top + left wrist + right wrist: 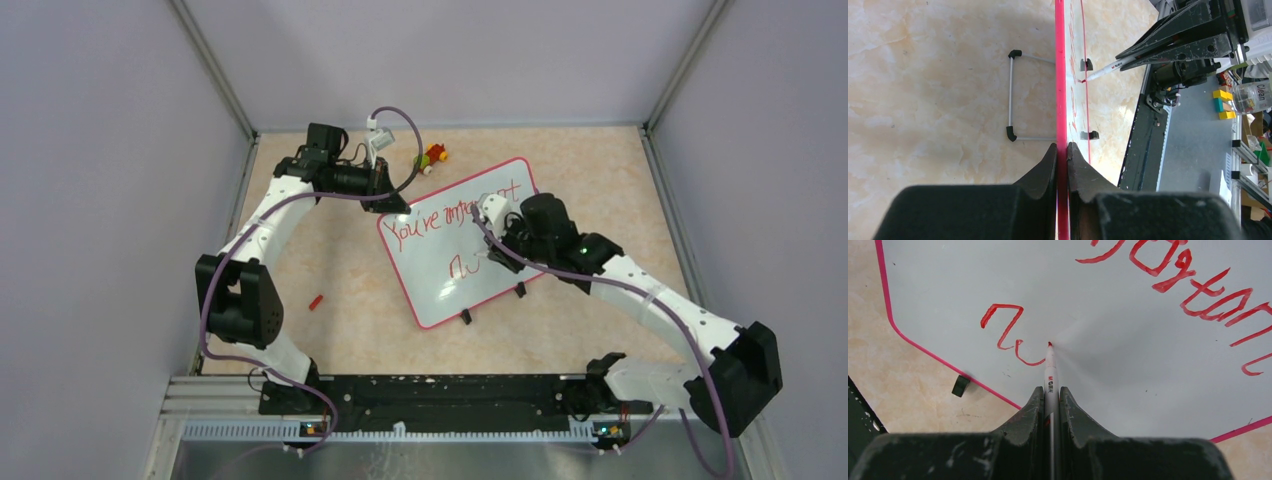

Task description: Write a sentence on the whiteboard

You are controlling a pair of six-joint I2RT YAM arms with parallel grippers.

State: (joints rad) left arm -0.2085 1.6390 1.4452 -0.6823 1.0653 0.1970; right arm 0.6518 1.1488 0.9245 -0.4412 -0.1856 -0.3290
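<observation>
The whiteboard (440, 270), white with a pink-red rim and two black clips on its near edge, lies tilted in the table's middle. The sentence (425, 228) in red reads "You're important" with a partial word (462, 266) below. My left gripper (392, 200) is shut on the board's far-left rim (1062, 100), seen edge-on in the left wrist view. My right gripper (497, 245) is shut on a white marker (1050, 375). Its red tip (1050, 344) touches the board at the end of the partial word's stroke (1008, 327). The marker also shows in the left wrist view (1108, 69).
A small red cap (316, 301) lies on the table left of the board. A small yellow, red and green toy (434, 155) sits beyond the board near the back wall. A metal wire stand (1013, 95) rests behind the board. The arms' black base rail (440, 400) runs along the near edge.
</observation>
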